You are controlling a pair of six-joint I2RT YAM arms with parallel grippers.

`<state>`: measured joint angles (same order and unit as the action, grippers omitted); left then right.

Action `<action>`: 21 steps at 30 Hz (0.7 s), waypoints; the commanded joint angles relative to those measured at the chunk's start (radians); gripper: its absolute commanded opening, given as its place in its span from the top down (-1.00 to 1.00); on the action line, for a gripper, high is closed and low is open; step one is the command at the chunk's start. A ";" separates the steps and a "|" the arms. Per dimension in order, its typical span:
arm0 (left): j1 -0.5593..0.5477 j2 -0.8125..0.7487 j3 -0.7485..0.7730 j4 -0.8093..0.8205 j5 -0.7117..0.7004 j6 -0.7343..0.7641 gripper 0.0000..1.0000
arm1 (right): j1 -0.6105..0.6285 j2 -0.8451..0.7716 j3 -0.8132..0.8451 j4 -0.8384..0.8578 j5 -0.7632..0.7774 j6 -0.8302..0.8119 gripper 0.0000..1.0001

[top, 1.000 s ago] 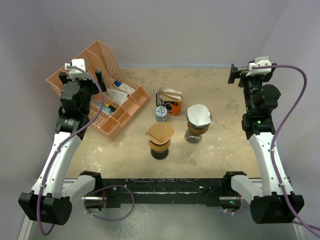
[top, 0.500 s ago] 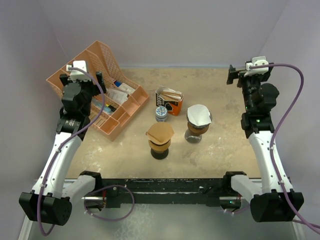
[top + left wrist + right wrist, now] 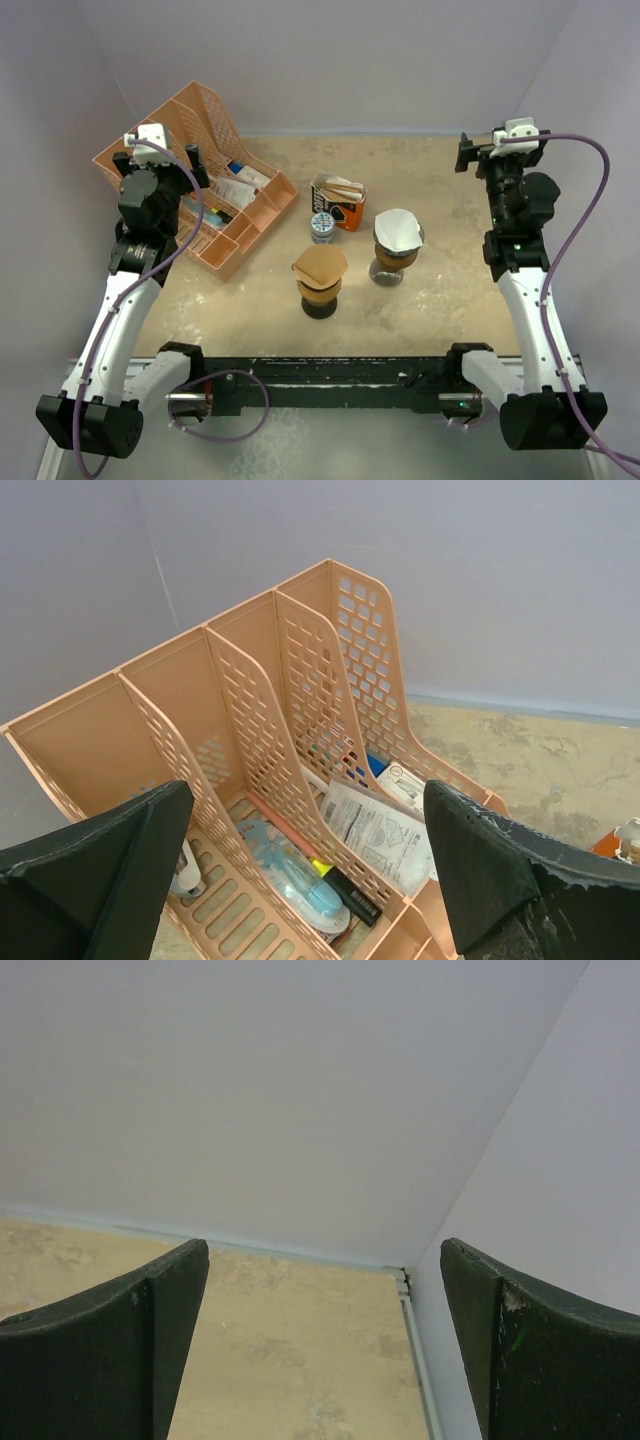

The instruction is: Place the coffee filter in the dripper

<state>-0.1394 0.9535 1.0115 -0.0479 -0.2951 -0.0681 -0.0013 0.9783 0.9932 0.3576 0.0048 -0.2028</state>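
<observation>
- The placing looks about finished: a brown coffee filter (image 3: 320, 264) sits on the dripper (image 3: 320, 293) mid-desk, and a white filter (image 3: 398, 231) tops a second dripper (image 3: 392, 264) just beside it.
- Left fingers (image 3: 100, 865) stand apart above the peach file rack (image 3: 215, 130); right fingers (image 3: 110, 1330) stand apart facing the far corner. Both hold nothing.
- Any next move would probably only seat a filter deeper.
- The desk (image 3: 450, 290) is mottled beige, and the walls are plain and pale.

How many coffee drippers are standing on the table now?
2. The left dripper, nearer the arms, holds a brown filter; the right dripper, slightly farther back, holds a white filter. None seems hidden.
</observation>
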 commanded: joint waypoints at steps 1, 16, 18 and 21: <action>0.007 -0.008 0.015 0.009 0.017 -0.023 -0.98 | -0.006 -0.018 -0.002 0.052 -0.018 -0.009 -1.00; 0.015 -0.035 0.006 0.012 0.032 -0.008 -0.99 | -0.006 -0.053 -0.020 0.056 -0.026 0.009 -1.00; 0.017 -0.039 0.010 0.004 0.033 -0.003 -0.99 | -0.005 -0.054 -0.013 0.047 -0.028 0.009 -1.00; 0.018 -0.037 0.022 -0.009 0.028 0.001 -0.99 | -0.006 -0.056 -0.016 0.049 -0.024 0.009 -1.00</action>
<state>-0.1303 0.9352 1.0115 -0.0715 -0.2718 -0.0677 -0.0013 0.9413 0.9741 0.3569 -0.0174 -0.2012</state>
